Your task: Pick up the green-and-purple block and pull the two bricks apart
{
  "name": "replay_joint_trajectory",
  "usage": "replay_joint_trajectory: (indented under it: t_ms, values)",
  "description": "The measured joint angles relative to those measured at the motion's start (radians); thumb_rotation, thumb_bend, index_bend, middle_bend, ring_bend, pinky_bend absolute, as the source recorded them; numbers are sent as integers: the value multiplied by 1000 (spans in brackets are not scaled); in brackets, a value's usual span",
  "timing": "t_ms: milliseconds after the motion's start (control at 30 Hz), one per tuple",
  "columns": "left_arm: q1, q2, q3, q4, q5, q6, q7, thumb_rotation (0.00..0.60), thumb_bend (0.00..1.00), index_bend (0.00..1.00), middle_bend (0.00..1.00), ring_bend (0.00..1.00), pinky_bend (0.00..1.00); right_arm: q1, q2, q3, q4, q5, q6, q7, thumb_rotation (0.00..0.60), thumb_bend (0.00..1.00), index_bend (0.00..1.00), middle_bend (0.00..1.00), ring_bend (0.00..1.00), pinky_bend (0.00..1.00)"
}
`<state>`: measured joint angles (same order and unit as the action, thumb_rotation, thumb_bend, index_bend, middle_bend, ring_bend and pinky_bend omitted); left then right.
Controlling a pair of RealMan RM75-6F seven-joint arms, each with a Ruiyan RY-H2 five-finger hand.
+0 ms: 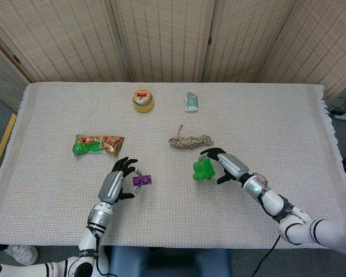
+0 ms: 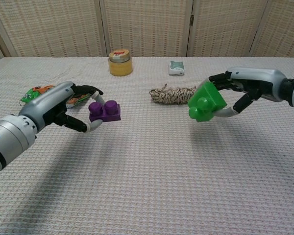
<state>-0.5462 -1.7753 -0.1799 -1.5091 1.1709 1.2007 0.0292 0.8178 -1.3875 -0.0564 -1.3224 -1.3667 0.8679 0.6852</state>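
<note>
Separated already: 2 bricks well apart, both held above the surface [image 1: 288, 115]. Purple brick [image 1: 142, 180] pinched at the fingertips of the left robot hand [image 1: 118, 180]; green brick [image 1: 203, 169] gripped by the right robot hand [image 1: 226, 164], fingers curled over its top. Likely risk: a dropped brick, since the purple one looks held only at 1 edge by fingertips. Could also roll toward the rope bundle [image 1: 190, 141] or snack packet [image 1: 98, 144] if released carelessly.
</note>
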Motion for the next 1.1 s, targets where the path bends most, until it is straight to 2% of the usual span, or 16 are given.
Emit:
replay_joint_trajectory:
  t_ms: [100,233,500,567,600,633,700,800,833,900,933,1100]
  values:
    - [2,-29,12,59,19,-15,-37,600,734,755,197,0,0,-26,25,2,-29,73,-32,-137,600,398,896,182,77,0]
    - [4,-73,22,134,30,-51,-107,600,731,755,197,0,0,-56,41,10,-48,150,-75,-251,600,398,898,182,73,0]
    - [-2,-157,29,261,60,-91,-166,600,720,753,197,0,0,-90,61,53,-69,170,-108,-290,600,399,898,181,66,0]
    - [-3,-173,27,287,66,-95,-178,600,718,705,197,0,0,-94,65,60,-72,167,-111,-288,600,399,870,166,52,0]
    - [-3,-177,27,296,71,-97,-184,600,712,640,190,0,0,-97,67,62,-74,163,-113,-282,600,398,812,144,44,0]
    - [-3,-180,27,306,79,-98,-190,600,702,583,181,0,0,-98,70,64,-76,157,-116,-275,600,399,714,112,32,0]
    - [-4,-181,29,315,93,-102,-201,600,642,410,134,0,0,-100,80,65,-80,137,-129,-253,600,399,476,40,8,0]
    - [-7,-174,31,320,107,-113,-208,600,576,231,76,0,0,-98,101,65,-89,100,-162,-221,600,399,138,0,0,0]
    - [-7,-171,31,320,107,-118,-207,600,564,184,60,0,0,-97,109,64,-92,90,-174,-215,600,399,59,0,0,0]
    - [-8,-165,30,316,104,-129,-204,600,521,54,14,0,0,-93,127,62,-101,71,-200,-207,600,399,4,0,0,0]
    - [-8,-160,29,311,101,-137,-203,600,505,26,5,0,0,-91,134,61,-105,65,-210,-204,600,398,0,0,0,0]
    - [-10,-141,22,287,93,-157,-196,600,448,0,0,0,0,-86,167,62,-135,42,-236,-190,600,398,0,0,0,0]
